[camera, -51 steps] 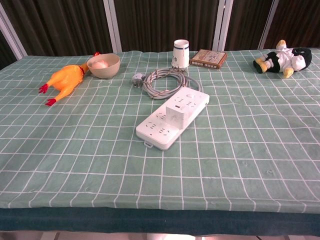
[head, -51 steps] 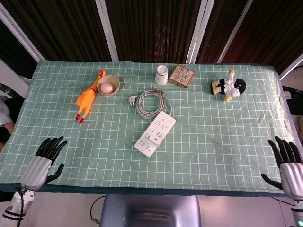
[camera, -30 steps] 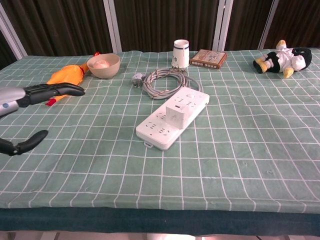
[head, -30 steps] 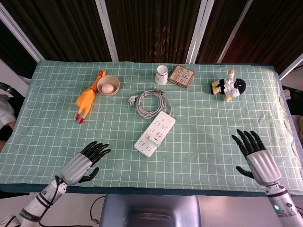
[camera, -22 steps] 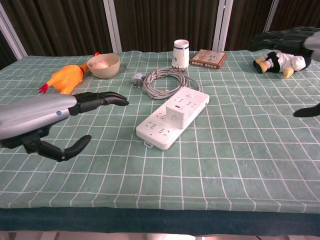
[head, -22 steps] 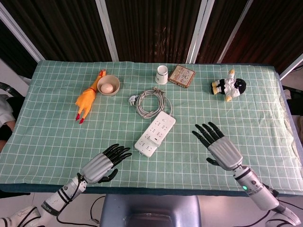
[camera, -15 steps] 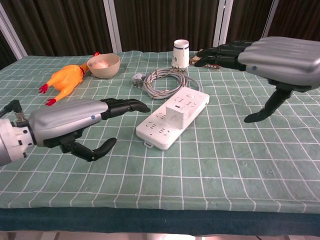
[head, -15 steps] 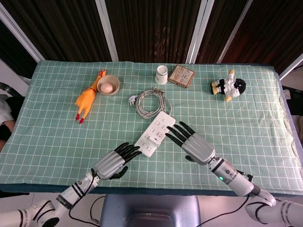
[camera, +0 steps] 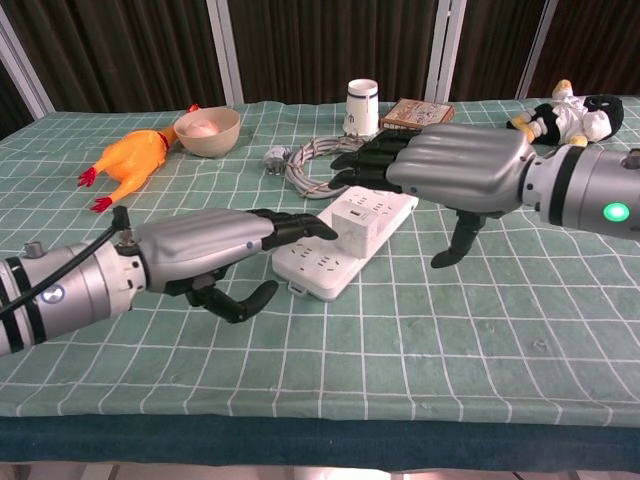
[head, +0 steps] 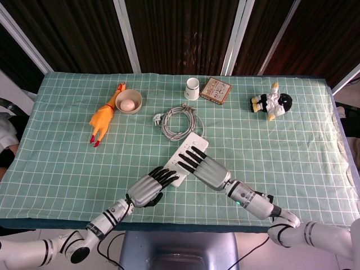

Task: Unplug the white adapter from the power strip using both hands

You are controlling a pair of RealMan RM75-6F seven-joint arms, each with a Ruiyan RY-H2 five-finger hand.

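The white power strip (camera: 328, 268) lies slantwise mid-table, and the white adapter (camera: 352, 214) stands plugged into its middle. In the head view the strip's far end (head: 194, 143), part of its middle and a near corner show around the hands, and the adapter is hidden there. My left hand (camera: 205, 252) reaches in from the left, open, with its fingertips (camera: 318, 230) close to the adapter's left side. My right hand (camera: 458, 166) hovers open above the strip's far half, fingers stretched flat and thumb hanging down. From the head view, the left hand (head: 148, 189) partly covers the strip's near end and the right hand (head: 207, 169) its middle.
The strip's coiled cable (head: 179, 122) and plug (head: 157, 118) lie just behind it. Further back are a rubber chicken (head: 101, 121), a bowl with an egg (head: 128, 102), a white cup (head: 192, 88), a small box (head: 216, 90) and a plush toy (head: 271, 103).
Both hands have come in from the table's near corners to the power strip. The left has moved over its near end, while the right has slid over its middle. The strip has not moved.
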